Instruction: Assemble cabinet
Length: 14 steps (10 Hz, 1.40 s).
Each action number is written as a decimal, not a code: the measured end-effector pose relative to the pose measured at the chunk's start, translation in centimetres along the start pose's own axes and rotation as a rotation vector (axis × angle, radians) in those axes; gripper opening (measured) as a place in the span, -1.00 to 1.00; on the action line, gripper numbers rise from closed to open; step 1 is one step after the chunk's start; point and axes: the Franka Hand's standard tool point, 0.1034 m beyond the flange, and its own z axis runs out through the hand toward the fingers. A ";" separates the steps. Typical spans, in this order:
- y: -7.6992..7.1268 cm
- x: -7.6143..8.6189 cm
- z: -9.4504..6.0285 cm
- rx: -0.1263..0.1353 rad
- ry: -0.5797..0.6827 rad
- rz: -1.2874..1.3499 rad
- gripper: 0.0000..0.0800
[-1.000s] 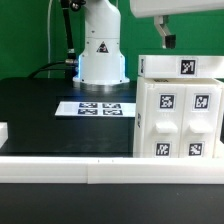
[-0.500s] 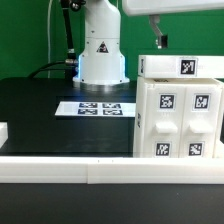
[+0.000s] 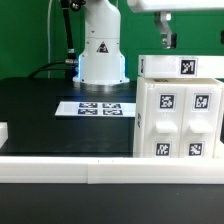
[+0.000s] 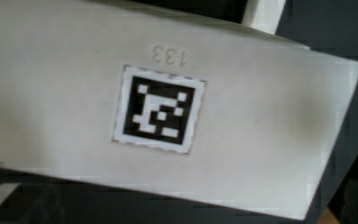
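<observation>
Cabinet (image 3: 180,108), upright at table (image 3: 40,110) near-right edge, against border rail (image 3: 60,166); left half bare. Gripper (image 3: 163,38) above it, opening indiscernible.

The gripper (image 3: 166,38) is seen as high above the cabinet (image 3: 180,110) as in the two earlier exterior pictures. Less of the white hand body is shown at the frame's 1 o'clock corner, since more of it is cut off by the upper edge. The dark fingers (image 3: 166,38), earlier hanging just over the cabinet's top, are still there now, and the same gap is left beneath them.
</observation>
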 end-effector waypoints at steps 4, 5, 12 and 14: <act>0.2 0.0 0.0 -0.031 -0.004 -0.299 0.99; 0.4 0.0 0.0 -0.035 -0.008 -0.340 0.99; 0.5 -0.7 0.5 -0.096 -0.100 -0.928 0.99; 0.7 -0.7 0.4 -0.105 -0.116 -1.023 0.99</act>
